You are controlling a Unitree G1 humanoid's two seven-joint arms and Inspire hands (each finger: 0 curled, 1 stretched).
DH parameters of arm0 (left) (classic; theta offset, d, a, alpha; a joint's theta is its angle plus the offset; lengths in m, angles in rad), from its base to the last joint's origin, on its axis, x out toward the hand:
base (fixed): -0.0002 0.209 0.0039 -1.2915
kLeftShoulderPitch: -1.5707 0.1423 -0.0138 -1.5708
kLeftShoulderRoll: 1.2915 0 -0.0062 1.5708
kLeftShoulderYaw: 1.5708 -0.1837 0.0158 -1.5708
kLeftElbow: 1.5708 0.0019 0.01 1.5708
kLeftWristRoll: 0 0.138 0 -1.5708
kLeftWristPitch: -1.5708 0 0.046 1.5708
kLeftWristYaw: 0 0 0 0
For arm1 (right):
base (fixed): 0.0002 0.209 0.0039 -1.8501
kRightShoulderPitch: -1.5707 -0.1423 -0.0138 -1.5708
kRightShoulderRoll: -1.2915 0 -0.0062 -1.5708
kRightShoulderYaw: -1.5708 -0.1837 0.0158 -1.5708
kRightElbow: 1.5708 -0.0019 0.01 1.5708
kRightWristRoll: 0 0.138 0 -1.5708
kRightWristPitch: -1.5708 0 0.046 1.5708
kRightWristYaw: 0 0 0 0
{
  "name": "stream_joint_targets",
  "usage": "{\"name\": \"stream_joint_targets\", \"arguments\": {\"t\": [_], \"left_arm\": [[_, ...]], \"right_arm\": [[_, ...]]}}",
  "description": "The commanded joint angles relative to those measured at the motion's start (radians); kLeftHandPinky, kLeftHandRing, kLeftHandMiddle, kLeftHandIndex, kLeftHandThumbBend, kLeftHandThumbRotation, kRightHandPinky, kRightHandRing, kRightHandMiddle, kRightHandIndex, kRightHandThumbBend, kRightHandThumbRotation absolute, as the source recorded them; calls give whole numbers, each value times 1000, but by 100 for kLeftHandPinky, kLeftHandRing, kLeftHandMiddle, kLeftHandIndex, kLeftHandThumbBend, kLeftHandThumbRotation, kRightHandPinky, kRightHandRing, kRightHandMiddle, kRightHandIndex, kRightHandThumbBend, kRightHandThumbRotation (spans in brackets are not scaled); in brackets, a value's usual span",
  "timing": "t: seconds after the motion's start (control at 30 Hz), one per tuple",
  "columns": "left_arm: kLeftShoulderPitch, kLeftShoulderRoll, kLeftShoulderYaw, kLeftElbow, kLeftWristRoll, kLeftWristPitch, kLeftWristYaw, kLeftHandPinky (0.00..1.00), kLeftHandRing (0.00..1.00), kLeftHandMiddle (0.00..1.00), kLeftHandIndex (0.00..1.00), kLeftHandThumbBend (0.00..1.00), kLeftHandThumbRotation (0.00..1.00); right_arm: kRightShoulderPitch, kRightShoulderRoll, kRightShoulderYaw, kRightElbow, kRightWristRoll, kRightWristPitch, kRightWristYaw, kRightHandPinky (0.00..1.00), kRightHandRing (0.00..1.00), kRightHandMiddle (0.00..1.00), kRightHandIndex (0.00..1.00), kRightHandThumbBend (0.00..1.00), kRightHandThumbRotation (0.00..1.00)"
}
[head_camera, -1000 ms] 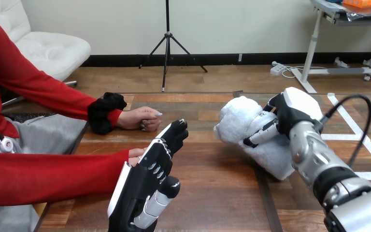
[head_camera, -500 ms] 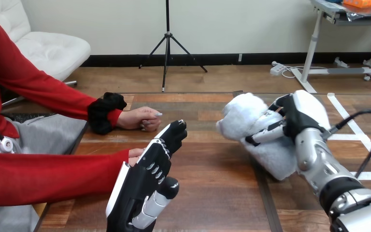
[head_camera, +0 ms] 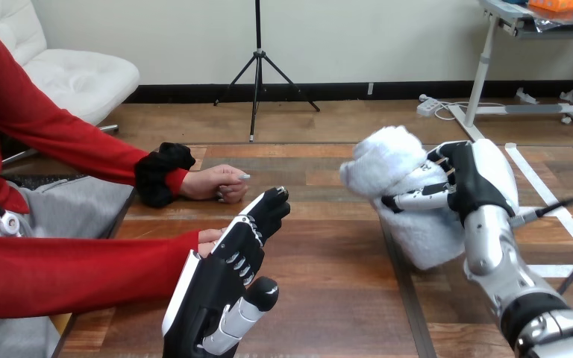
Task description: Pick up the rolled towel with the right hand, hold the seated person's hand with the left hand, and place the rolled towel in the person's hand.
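Table (head_camera: 328,313), seen from the robot's side. By the left edge, toward the near edge: the left hand (head_camera: 224,280), fingers straight and pointing toward the far edge. The person's near hand (head_camera: 210,237) lies just beside it on its left, partly hidden; contact cannot be told. Farther back along the left edge, the person's far hand (head_camera: 216,182) rests on the table. Right half: the rolled towel (head_camera: 403,195), with the right hand (head_camera: 468,179) clasped on its right side.

Bare table (head_camera: 328,250) between left hand (head_camera: 220,294), towel (head_camera: 392,160).
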Motion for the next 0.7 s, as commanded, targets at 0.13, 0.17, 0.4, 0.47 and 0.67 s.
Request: {"name": "stream_joint_targets", "arguments": {"t": [0.13, 0.17, 0.4, 0.47, 0.67], "left_arm": [[-40, 11, 12, -49, -9, -17, -1, 93, 91, 92, 87, 100, 76], [-39, 14, 12, -51, -8, -13, -1, 93, 91, 92, 87, 100, 76], [-41, 28, 25, -52, 25, -24, 15, 93, 91, 92, 88, 100, 77], [-37, 32, 30, -58, 47, -23, 29, 93, 91, 92, 88, 100, 77], [-36, 48, 38, -62, 76, -30, 42, 91, 91, 92, 89, 100, 74]], "right_arm": [[-17, 18, -67, -80, 57, -95, -60, 31, 37, 43, 43, 88, 0], [-13, 21, -72, -82, 62, -102, -66, 30, 37, 43, 43, 88, 0], [22, 46, -116, -95, 122, -167, -45, 26, 33, 42, 42, 85, 0], [29, 50, -122, -97, 130, -183, -42, 26, 33, 42, 42, 85, 0], [58, 69, -149, -111, 163, -233, -11, 24, 31, 41, 41, 82, 0]]}}
